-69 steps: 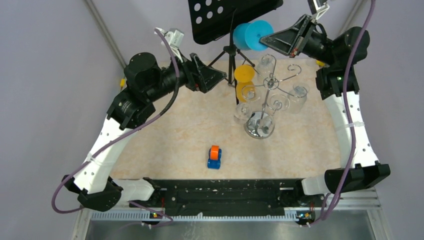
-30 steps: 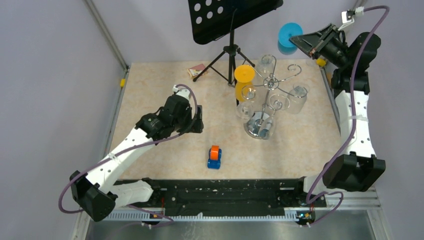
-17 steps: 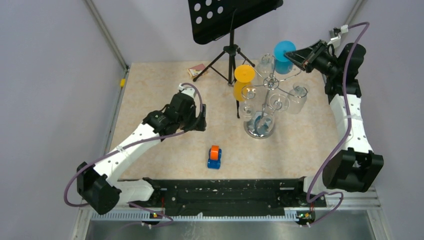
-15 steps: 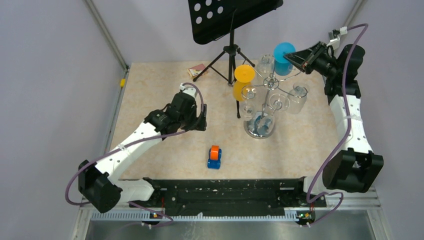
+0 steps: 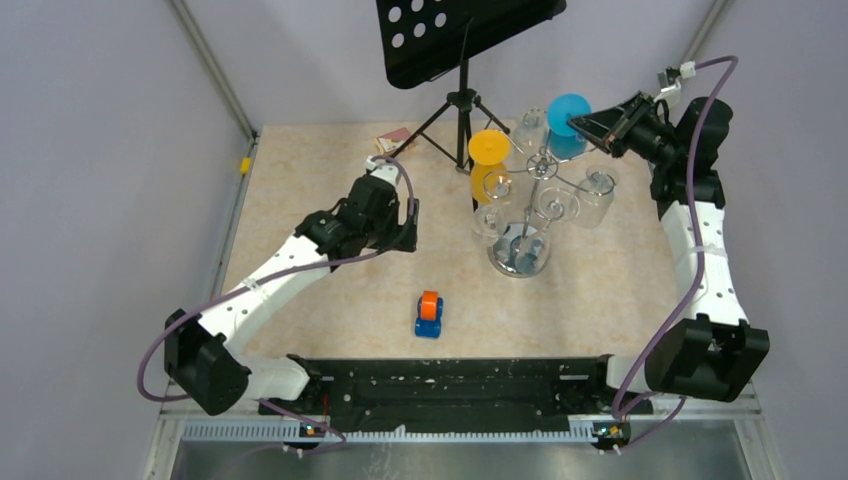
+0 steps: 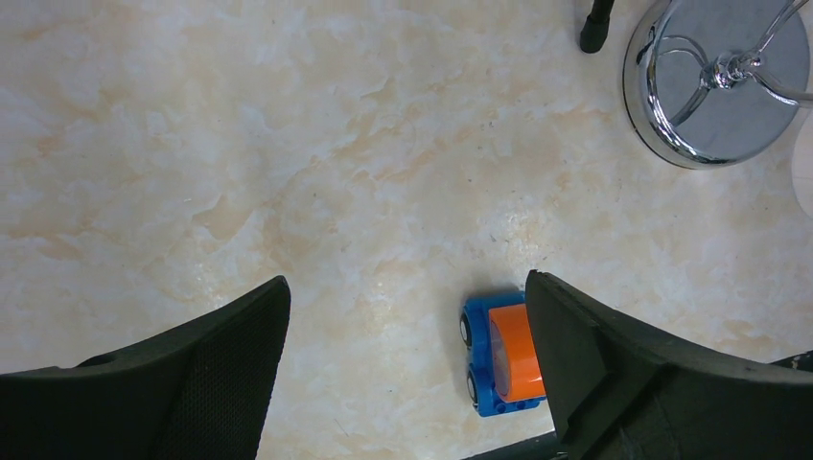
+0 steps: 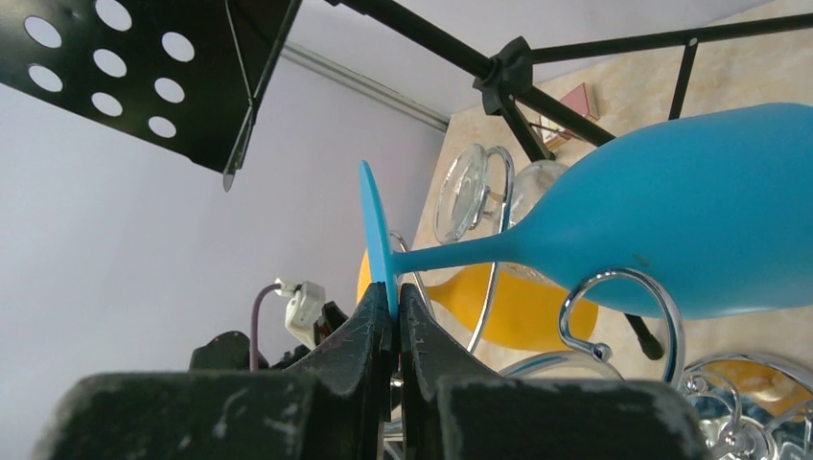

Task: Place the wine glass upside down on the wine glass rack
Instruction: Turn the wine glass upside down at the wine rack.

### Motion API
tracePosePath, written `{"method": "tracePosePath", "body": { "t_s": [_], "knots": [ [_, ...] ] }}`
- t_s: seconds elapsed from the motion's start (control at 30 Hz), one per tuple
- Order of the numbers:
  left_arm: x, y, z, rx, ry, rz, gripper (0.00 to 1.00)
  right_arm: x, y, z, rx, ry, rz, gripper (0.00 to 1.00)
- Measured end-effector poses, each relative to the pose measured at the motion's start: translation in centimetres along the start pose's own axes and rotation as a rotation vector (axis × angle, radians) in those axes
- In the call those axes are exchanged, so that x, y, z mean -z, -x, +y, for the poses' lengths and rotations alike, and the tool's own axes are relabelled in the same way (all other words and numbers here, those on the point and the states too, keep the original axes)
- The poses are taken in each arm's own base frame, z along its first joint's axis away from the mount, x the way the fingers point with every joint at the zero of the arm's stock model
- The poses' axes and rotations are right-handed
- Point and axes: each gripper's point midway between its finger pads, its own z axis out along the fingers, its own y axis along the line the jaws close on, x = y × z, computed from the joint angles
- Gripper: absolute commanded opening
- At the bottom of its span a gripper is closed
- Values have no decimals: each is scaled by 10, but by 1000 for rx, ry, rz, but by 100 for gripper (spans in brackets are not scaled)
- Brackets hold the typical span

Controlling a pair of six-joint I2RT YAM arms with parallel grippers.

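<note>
Gripping the blue wine glass (image 7: 690,211) by the edge of its flat round foot with the right tool (image 7: 395,299), pinched tight on the thin disc. Holding it up in the air at the far right side of the wine glass rack (image 5: 519,250), turned upside down, stem close above one curled hook. Impossible to tell whether touching the wire. Hanging upside down on the rack: an orange glass (image 5: 488,150) and several clear glasses (image 5: 597,192). Hovering over the pale marbled desk (image 6: 288,144) with the left tool (image 6: 405,287) spread wide, holding nothing, with a blue-and-orange toy car (image 6: 503,355) below near its right finger. Behind the rack, standing on the desk, a black music stand (image 5: 460,30).
</note>
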Motion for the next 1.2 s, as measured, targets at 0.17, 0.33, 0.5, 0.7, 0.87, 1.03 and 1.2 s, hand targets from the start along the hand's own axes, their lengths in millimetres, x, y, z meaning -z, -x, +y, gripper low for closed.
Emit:
{"method": "tracePosePath", "body": {
  "t_s": [0.17, 0.33, 0.5, 0.7, 0.87, 1.03, 1.2],
  "knots": [
    [-5, 3, 0, -12, 12, -1, 95, 3, -9, -7, -28, -20, 15, 0],
    [-7, 6, 1, -19, 22, -4, 95, 6, -14, -8, -46, -34, 25, 0],
    [-8, 10, 1, -22, 27, -10, 95, 11, -20, -7, -46, -49, 36, 0],
    [-7, 14, 0, -8, 29, -20, 95, 17, -26, -5, -46, -65, 48, 0],
    [-10, 18, 0, -1, 43, -23, 95, 20, -31, -7, -47, -82, 61, 0],
    [-15, 21, -2, 14, 50, -20, 94, 24, -34, -8, -36, -103, 65, 0],
    [-15, 29, -6, 47, 47, -33, 94, 31, -30, -13, -30, -142, 49, 0]
  ]
}}
